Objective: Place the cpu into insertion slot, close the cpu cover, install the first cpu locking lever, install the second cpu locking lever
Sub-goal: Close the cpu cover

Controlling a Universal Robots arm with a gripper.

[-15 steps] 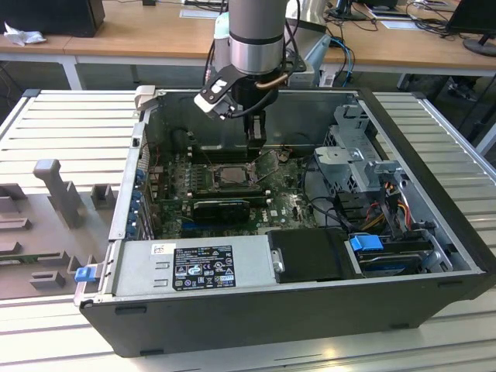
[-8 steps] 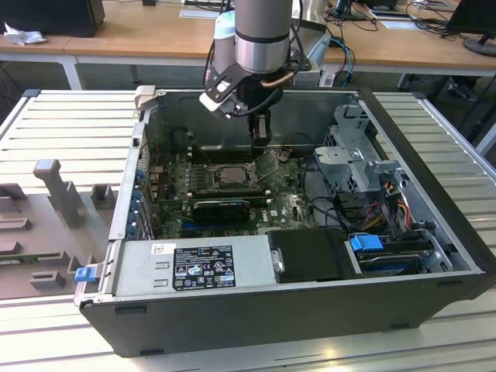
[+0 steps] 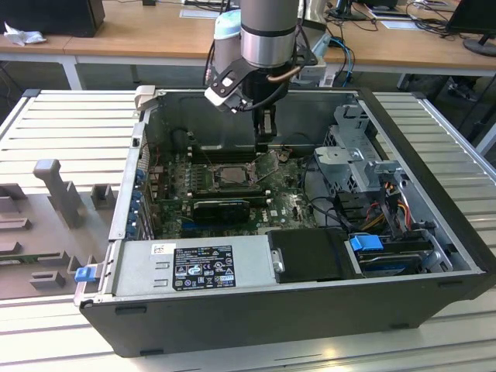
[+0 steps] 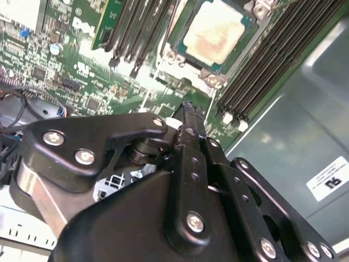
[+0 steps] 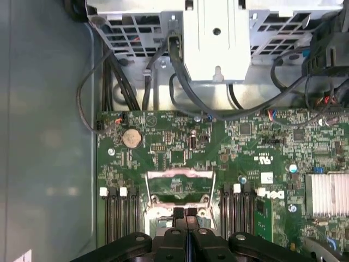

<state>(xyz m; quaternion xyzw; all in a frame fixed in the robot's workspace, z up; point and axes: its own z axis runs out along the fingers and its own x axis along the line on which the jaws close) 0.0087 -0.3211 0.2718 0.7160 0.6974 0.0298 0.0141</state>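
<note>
The cpu, a square chip with a pale metal top, lies flat in the insertion slot on the green motherboard. In the exterior view the cpu cover stands tilted up at the slot's right side. The first wrist view shows the cover's thin metal frame with its square window. My gripper hangs inside the case, just above the raised cover's upper edge. Its black fingertips are pressed together with nothing between them. I cannot tell if they touch the cover.
Long black memory slots flank the socket on both sides. A long black card lies in front of it. A metal drive cage with cables, the power supply and the case walls close in the space.
</note>
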